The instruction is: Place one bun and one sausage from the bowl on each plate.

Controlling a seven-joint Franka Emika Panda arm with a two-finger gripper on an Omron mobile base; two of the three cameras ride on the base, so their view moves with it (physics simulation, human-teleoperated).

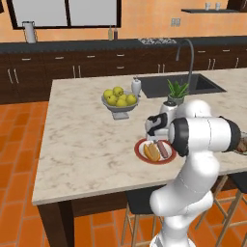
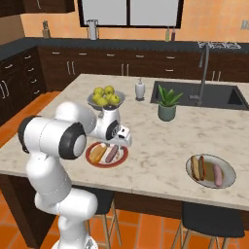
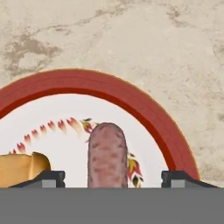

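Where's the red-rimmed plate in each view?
Left base view: red-rimmed plate sits just below centre, partly behind the arm.
Right base view: left of centre, near the counter's front edge.
Hand view: its rim arcs across the middle.
Shared landmark: the sausage on it.

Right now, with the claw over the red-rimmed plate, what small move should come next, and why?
Probably lift the claw straight up. In the hand view its fingertips stand wide of the sausage, which lies on the red-rimmed plate beside a bun. The right base view shows the grey plate also holding a bun and a sausage, so both plates look served.
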